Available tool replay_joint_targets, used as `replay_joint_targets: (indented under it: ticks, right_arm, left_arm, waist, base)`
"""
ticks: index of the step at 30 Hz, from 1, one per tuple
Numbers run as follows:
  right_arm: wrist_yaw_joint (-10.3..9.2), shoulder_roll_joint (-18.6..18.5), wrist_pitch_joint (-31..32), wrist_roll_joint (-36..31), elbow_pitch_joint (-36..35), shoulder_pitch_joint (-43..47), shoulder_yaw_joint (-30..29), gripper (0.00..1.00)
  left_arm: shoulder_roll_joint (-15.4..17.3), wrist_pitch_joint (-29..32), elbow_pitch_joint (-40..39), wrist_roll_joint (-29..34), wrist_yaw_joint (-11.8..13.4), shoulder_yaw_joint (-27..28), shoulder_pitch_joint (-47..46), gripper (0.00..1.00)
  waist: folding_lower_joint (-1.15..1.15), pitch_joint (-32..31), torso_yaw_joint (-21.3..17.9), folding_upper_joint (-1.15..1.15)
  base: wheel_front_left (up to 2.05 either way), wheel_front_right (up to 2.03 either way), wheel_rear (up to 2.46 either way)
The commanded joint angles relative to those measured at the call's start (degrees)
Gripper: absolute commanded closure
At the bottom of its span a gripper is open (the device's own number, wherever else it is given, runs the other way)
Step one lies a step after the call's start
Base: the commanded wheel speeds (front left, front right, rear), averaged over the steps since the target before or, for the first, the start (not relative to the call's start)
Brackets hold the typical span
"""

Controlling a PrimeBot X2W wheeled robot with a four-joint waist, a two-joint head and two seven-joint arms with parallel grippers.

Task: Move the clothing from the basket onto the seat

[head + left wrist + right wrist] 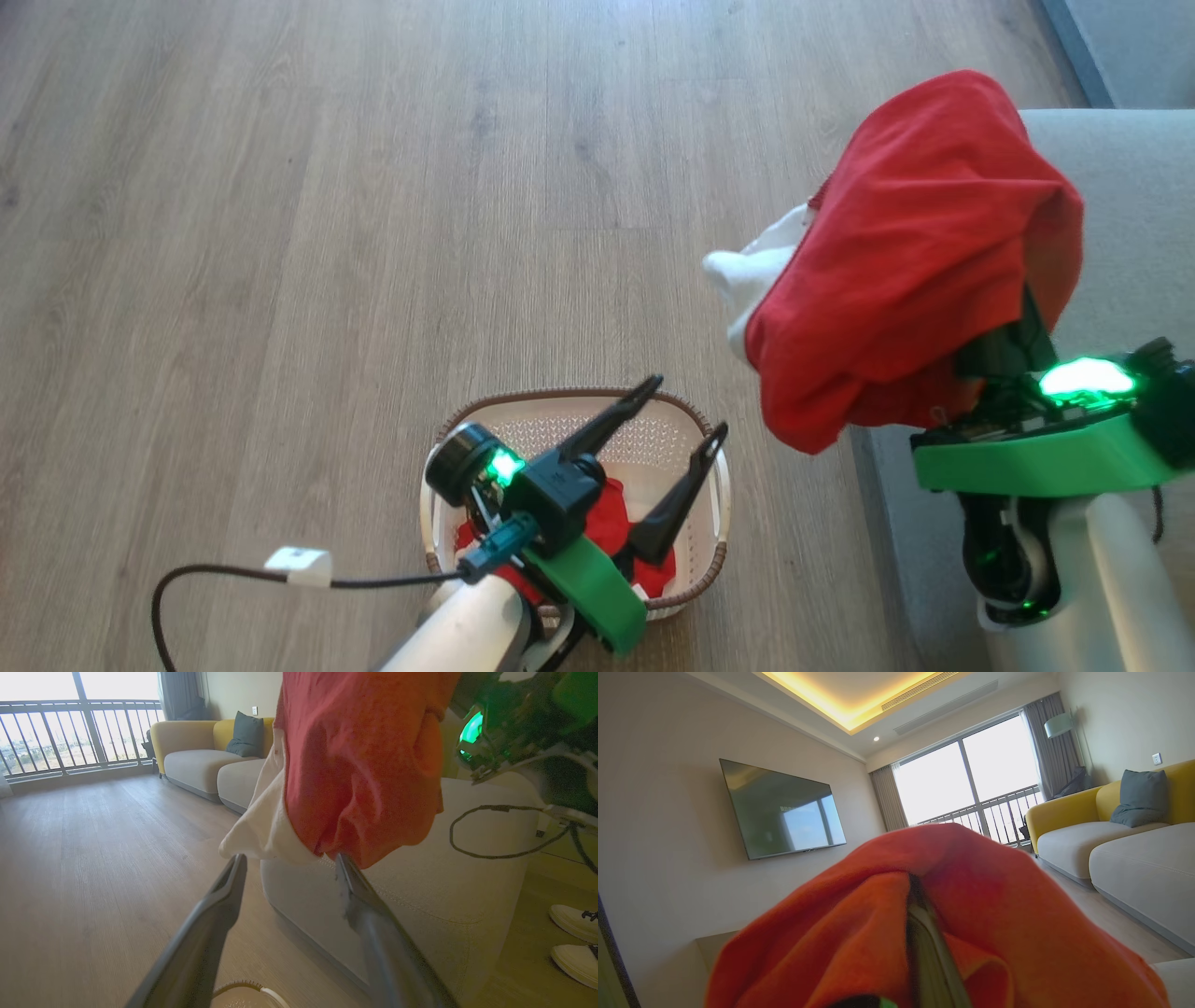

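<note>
Red clothing (915, 261) hangs bunched from the right gripper (924, 952), clamped shut on it, at the edge of the seat (1120, 187). The left gripper (688, 408) gapes empty above the basket (560, 397), more red inside. Next, probably: swing over, release.

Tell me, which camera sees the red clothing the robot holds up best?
The head view: the whole held clothing shows there, red with white trim. The left wrist view catches just its hanging lower part. The right wrist view is too close: bunched red folds around the right claw.
</note>
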Motion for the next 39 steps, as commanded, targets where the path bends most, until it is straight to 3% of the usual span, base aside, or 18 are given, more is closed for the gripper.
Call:
replay_joint_targets:
  ticks: [1,12,39]
  right_arm:
    - [-0.01,0.58,-0.13,-0.18,-2.44,-2.09,0.38,1.0]
    - [-0.01,0.58,-0.13,-1.49,-3.47,-2.52,-3.24,1.0]
    - [-0.01,0.58,-0.13,-3.56,-5.75,-1.79,-4.14,1.0]
  left_arm:
    - [0.09,-0.29,-0.91,1.17,-0.43,1.87,-1.36,0.0]
    - [0.25,-0.29,3.5,3.91,-1.26,2.75,1.4,0.0]
    - [0.74,-0.29,2.62,4.97,-1.33,4.83,4.37,0.0]
  waist:
    - [0.0,-0.05,0.0,0.0]
    - [0.0,-0.05,-0.14,0.0]
    - [0.0,0.99,-1.11,0.0]
  base:
    - [0.0,0.0,0.0]
    - [0.0,0.0,0.0]
    - [0.0,0.0,0.0]
